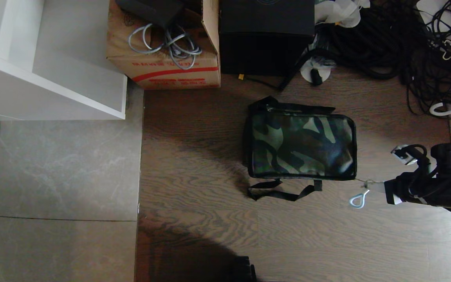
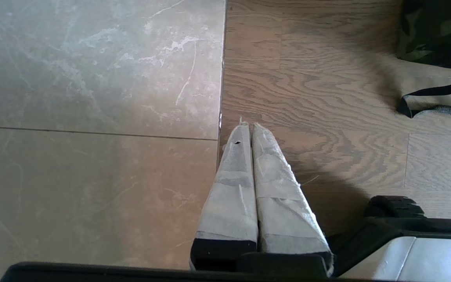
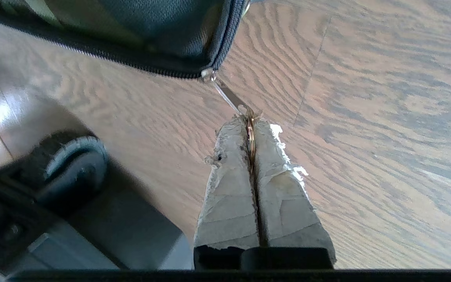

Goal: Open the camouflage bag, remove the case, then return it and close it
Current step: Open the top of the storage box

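- On the wood floor [image 1: 194, 164], from the head view, the bag [image 1: 303, 145] lies shut, lid flat, strap [image 1: 280, 192] trailing at its near side. The right gripper [image 1: 382, 188] sits just off the bag's near right corner, pinching the zip pull [image 1: 367, 183]; a metal ring [image 1: 359, 200] dangles beside it. A carton [image 1: 163, 58] and a black box [image 1: 266, 37] stand well beyond.
- From the left wrist view, the left gripper [image 2: 251, 129] hangs over the seam between tile [image 2: 92, 117] and wood, fingers pressed together on nothing, well apart from the bag [image 2: 437, 35].
- From the right wrist view, the right gripper [image 3: 251, 121] is clamped on the zip pull [image 3: 229, 96]; the slider [image 3: 208, 74] sits at the bag's [image 3: 163, 27] corner.
- Judgement: opening has barely begun. The case is not visible, presumably inside; unzipping, removing, returning and closing all remain.
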Controlling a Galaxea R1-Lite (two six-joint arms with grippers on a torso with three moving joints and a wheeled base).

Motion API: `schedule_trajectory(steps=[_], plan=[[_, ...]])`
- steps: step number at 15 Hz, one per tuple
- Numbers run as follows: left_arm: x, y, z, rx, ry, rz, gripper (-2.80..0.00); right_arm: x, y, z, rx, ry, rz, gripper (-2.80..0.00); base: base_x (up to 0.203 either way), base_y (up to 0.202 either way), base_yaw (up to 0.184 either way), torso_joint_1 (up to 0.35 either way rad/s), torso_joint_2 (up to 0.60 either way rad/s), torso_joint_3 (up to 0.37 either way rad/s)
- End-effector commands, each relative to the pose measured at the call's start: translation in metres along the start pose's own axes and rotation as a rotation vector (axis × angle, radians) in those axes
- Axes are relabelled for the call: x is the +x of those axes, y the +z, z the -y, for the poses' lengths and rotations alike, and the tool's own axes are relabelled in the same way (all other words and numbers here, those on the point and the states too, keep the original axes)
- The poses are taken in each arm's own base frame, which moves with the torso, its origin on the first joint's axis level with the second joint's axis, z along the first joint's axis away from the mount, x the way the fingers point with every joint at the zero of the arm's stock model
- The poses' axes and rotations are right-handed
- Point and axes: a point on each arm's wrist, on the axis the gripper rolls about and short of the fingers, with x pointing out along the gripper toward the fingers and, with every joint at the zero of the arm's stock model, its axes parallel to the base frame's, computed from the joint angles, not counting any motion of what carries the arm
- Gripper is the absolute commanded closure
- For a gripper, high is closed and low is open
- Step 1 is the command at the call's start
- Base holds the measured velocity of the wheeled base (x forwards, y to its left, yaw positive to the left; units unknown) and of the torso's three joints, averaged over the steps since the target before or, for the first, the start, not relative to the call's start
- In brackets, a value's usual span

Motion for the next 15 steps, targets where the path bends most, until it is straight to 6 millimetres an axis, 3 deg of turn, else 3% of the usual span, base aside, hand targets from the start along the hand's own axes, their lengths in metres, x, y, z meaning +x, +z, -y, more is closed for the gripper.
schedule_trajectory(steps=[1, 6, 9, 15], plan=[[0.0, 0.0, 0.0, 0.0, 0.0, -0.001, 0.0, 0.0, 0.001, 0.012, -0.013, -0.014, 0.004, 0.0, 0.0, 0.0, 0.0, 0.0, 0.0, 0.0], [0.0, 0.0, 0.0, 0.0, 0.002, 0.0, 0.0, 0.004, 0.006, 0.012, -0.054, 0.054, 0.026, 0.0, 0.0, 0.0, 0.0, 0.0, 0.0, 0.0], [0.0, 0.0, 0.0, 0.001, 0.001, 0.0, 0.0, 0.005, -0.006, 0.006, -0.081, 0.133, 0.014, 0.0, 0.0, 0.0, 0.0, 0.0, 0.0, 0.0], [0.0, 0.0, 0.0, 0.0, 0.002, -0.001, 0.0, 0.013, -0.003, 0.0, -0.087, 0.16, 0.005, 0.0, 0.0, 0.0, 0.0, 0.0, 0.0, 0.0]])
